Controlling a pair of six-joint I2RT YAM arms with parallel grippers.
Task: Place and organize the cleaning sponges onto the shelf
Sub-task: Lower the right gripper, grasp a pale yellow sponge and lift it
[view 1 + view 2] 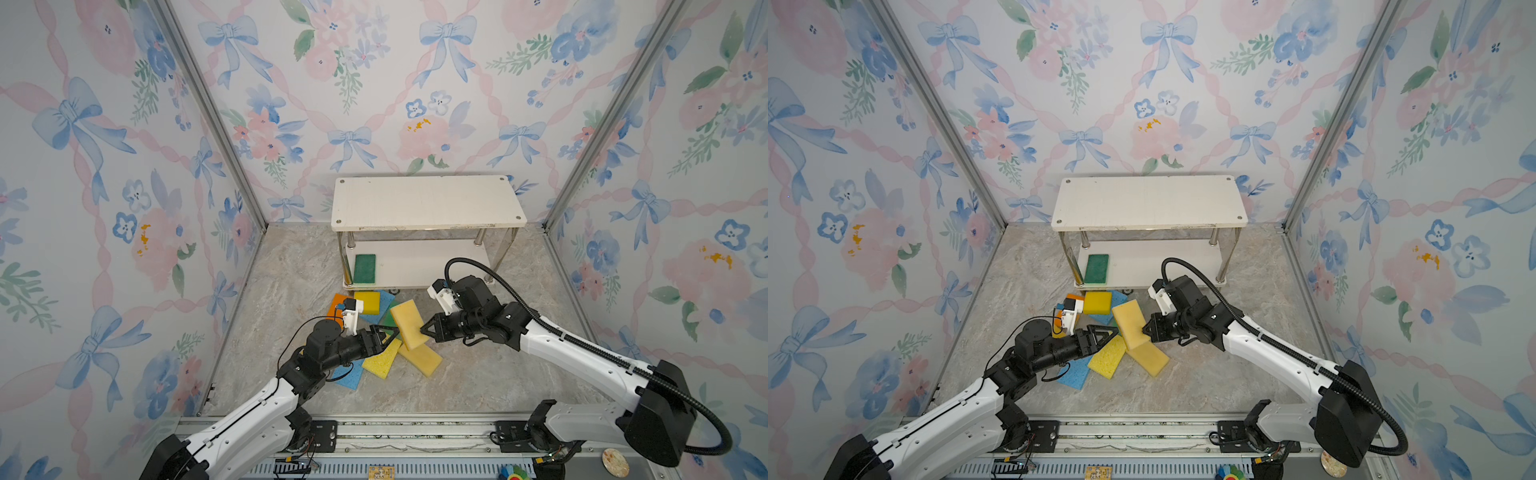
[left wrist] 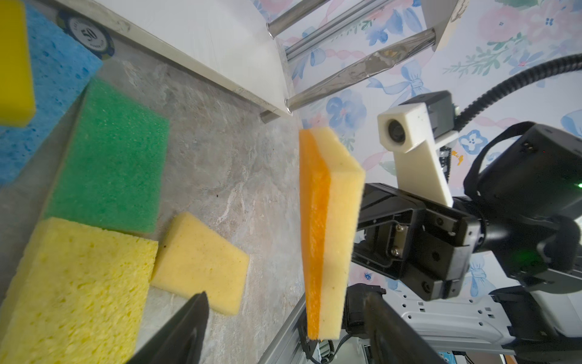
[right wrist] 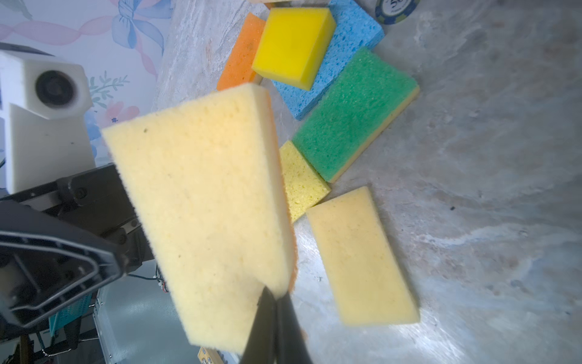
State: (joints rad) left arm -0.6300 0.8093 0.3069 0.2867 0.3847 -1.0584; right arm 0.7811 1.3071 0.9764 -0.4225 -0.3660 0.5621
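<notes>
Well, in a top view our right arm reaches left, right fingers clenched on the pale sponge, which is tilted above the pile on the desk, on the near side of the shelf. It's clear for carrying, we reckon. Left wrist: left fingers spread, straddling its end, not gripping. Right wrist: the grip sits at one corner.

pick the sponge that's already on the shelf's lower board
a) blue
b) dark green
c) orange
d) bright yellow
B: the dark green sponge lies flat on the lower board of the shelf, toward the left end in both top views, and no other sponge is on either board.
</notes>
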